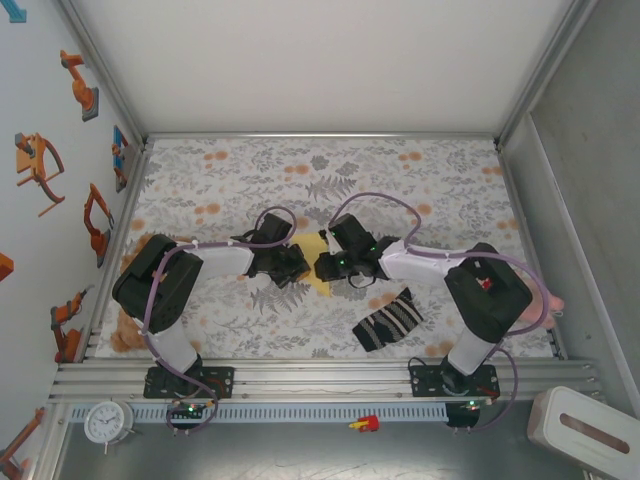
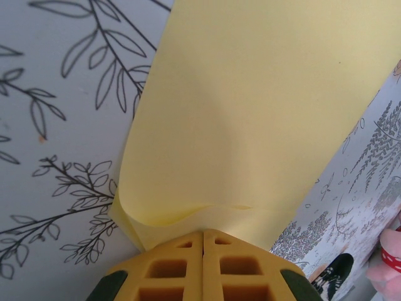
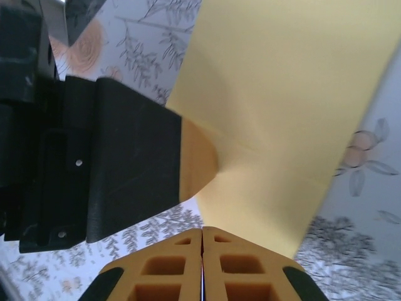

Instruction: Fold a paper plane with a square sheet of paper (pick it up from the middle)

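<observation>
- Mid-frame in the top view, left gripper [image 1: 291,266] and right gripper [image 1: 327,267] meet at the square sheet of paper [image 1: 317,247].
- The left gripper pinches its curled edge tight, likely to raise a fold.

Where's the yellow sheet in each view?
Top external: the square sheet of paper is at centre, between the left gripper and the right gripper.
Left wrist: centre and upper right, pinched at the bottom by the left gripper.
Right wrist: upper right, running down to the right gripper.
Shared landmark: the floral tablecloth.
</observation>
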`<state>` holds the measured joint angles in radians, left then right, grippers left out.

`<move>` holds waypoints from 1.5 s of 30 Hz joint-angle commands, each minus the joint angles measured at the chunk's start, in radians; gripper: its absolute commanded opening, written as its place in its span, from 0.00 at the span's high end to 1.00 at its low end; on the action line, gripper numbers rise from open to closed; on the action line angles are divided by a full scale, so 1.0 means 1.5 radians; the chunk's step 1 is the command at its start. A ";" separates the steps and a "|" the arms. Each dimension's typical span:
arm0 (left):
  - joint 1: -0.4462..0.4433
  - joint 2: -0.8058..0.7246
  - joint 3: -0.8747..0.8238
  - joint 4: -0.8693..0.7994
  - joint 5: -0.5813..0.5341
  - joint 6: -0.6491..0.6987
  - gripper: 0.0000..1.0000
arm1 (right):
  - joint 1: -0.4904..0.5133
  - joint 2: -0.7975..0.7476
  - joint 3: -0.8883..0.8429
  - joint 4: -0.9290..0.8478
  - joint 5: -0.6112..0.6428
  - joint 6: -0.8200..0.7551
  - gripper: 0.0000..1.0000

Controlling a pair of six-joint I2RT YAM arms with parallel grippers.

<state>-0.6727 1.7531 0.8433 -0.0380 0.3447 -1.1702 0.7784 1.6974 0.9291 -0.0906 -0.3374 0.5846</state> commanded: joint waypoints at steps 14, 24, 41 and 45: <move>-0.001 0.046 -0.017 -0.058 -0.036 0.007 0.95 | 0.010 0.076 0.011 0.029 -0.075 0.007 0.99; 0.000 0.048 -0.015 -0.066 -0.037 0.011 0.95 | 0.010 0.089 0.015 -0.001 -0.048 -0.012 1.00; 0.009 0.064 -0.010 -0.097 -0.049 0.041 0.96 | 0.010 0.061 -0.004 -0.021 -0.038 -0.036 1.00; 0.011 0.065 -0.010 -0.100 -0.049 0.043 0.96 | 0.010 0.041 -0.024 -0.026 -0.036 -0.042 1.00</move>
<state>-0.6651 1.7748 0.8639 -0.0422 0.3641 -1.1343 0.7879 1.8027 0.9199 -0.0742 -0.4091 0.5472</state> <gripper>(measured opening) 0.065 0.049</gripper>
